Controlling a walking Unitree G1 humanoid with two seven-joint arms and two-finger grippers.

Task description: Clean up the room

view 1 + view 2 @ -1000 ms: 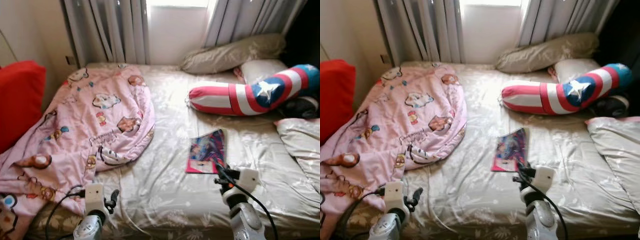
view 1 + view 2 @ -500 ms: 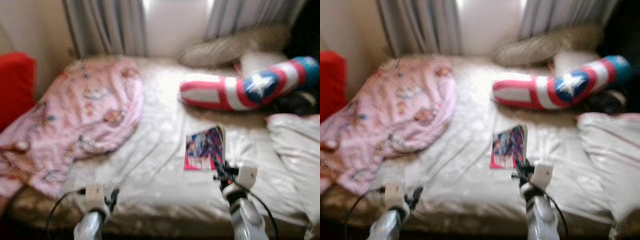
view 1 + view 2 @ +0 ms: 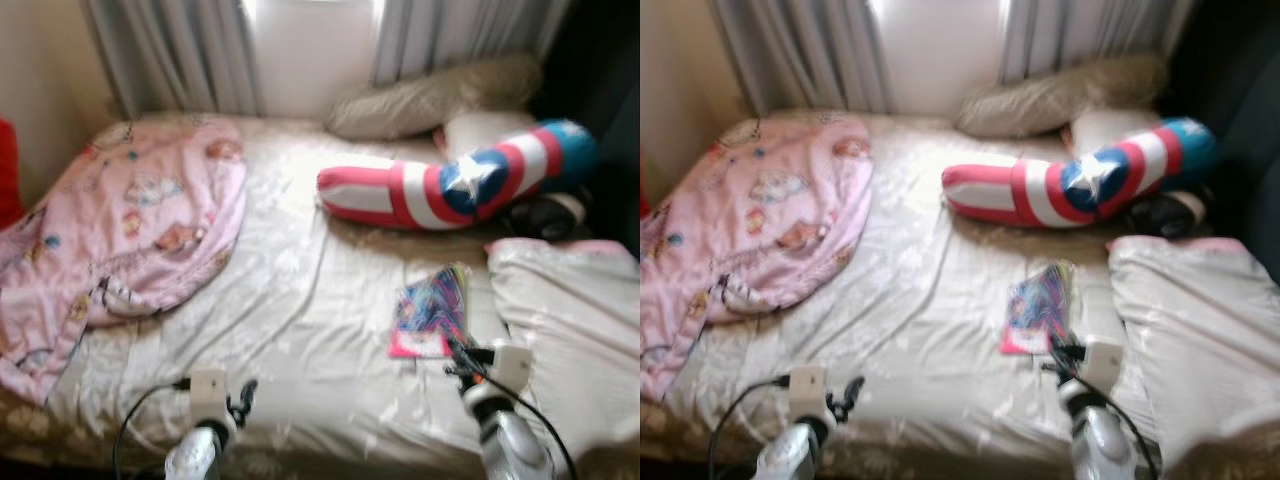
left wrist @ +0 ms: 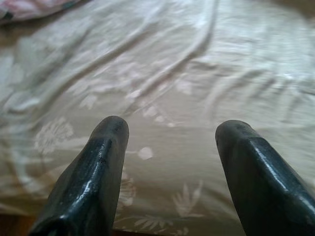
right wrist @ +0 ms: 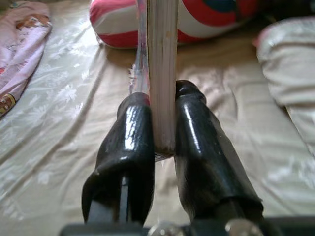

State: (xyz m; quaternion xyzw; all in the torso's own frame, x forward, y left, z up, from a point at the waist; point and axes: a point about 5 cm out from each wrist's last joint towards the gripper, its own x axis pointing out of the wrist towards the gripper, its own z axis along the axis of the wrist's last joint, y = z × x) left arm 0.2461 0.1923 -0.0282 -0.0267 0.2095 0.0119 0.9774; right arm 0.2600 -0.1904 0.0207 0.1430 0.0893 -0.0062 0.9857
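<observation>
While both head views are soft with blur, the layout of the bed (image 3: 300,300) can be made out: a beige flowered sheet, a pink cartoon blanket (image 3: 120,230) heaped on its left side, and a red, white and blue bolster (image 3: 450,185) with a white star lying across the far right. Behind the bolster sit two pale pillows (image 3: 430,95), one half hidden by it, and a dark object at the bolster's right end is too dim to identify. Another cream pillow (image 3: 1190,320) is cut off by the right edge.

A colourful book (image 3: 432,312) lies out over the sheet just left of that pillow, its cover art too blurred to read. The right gripper (image 5: 165,142) pinches its near edge, both black fingers (image 5: 130,147) pressed against the page block.

The left gripper (image 4: 170,147) hovers over bare sheet near the bed's front edge, fingers spread wide with nothing between them.

Grey curtains (image 3: 170,50) frame a bright window.
</observation>
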